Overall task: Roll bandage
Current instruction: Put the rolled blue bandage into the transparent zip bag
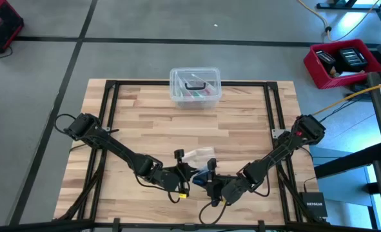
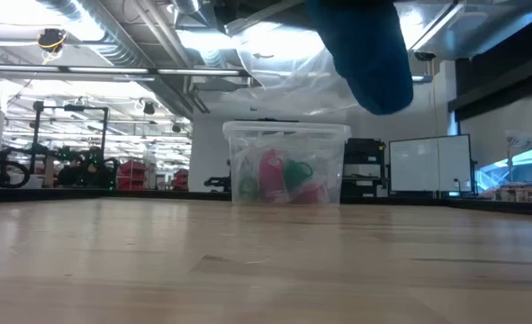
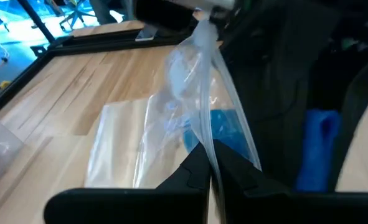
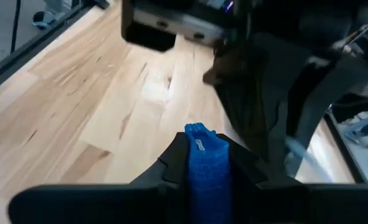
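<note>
While clamped in right pincer (image 4: pixel 199 163), bandage (image 4: pixel 206 168) out of bag (image 3: pixel 196 118), not unrolled yet; left pincer (image 3: pixel 210 163) pinching bag.

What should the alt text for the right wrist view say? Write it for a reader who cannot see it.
The right gripper is shut on the blue bandage, which stands up between its dark fingers above the wooden table. The other arm's dark gripper body looms close behind.
</note>
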Controlling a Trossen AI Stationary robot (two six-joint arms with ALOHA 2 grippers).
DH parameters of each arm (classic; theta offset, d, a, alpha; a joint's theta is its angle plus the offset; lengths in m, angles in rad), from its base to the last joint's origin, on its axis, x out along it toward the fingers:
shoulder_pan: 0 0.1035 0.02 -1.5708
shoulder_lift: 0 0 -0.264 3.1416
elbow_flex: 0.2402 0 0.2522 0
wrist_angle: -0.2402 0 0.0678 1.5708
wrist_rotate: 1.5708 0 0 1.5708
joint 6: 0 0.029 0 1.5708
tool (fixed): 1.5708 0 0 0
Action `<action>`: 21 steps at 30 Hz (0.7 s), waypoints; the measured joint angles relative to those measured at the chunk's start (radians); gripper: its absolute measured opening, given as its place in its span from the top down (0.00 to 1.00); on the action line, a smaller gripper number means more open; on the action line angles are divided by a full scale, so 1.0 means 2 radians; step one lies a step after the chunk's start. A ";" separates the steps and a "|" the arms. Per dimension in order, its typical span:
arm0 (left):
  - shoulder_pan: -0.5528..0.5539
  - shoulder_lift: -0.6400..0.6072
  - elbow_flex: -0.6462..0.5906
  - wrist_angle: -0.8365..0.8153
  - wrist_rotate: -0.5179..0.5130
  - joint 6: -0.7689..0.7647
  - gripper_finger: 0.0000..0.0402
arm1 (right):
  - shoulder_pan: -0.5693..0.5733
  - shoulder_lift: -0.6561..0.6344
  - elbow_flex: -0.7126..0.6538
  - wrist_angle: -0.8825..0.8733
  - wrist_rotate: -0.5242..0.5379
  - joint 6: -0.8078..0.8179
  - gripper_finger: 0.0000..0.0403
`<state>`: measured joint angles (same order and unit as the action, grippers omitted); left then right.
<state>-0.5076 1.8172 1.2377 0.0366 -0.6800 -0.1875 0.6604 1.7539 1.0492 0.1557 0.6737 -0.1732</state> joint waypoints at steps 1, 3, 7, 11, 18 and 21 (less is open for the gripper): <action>0.000 0.000 0.000 -0.002 0.000 -0.006 0.99 | 0.000 -0.001 0.000 0.005 -0.001 -0.005 0.84; 0.003 0.000 0.000 -0.013 0.001 -0.016 0.99 | 0.001 -0.003 0.005 0.012 -0.012 -0.007 0.84; 0.007 0.001 -0.001 -0.046 0.002 -0.034 0.99 | 0.021 -0.011 0.030 0.013 0.000 -0.029 0.84; 0.010 0.001 -0.001 -0.066 0.004 -0.047 0.99 | 0.043 -0.027 0.052 0.016 0.043 -0.081 0.84; 0.012 0.001 -0.002 -0.030 0.038 -0.022 0.99 | 0.031 -0.031 0.055 0.068 0.035 -0.179 0.84; 0.013 0.001 -0.002 -0.007 0.059 -0.020 0.99 | 0.010 -0.027 0.055 0.069 -0.012 -0.179 0.84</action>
<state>-0.4824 1.8194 1.2343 0.0217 -0.5625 -0.2283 0.6808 1.7003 1.1599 0.2936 0.6493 -0.5313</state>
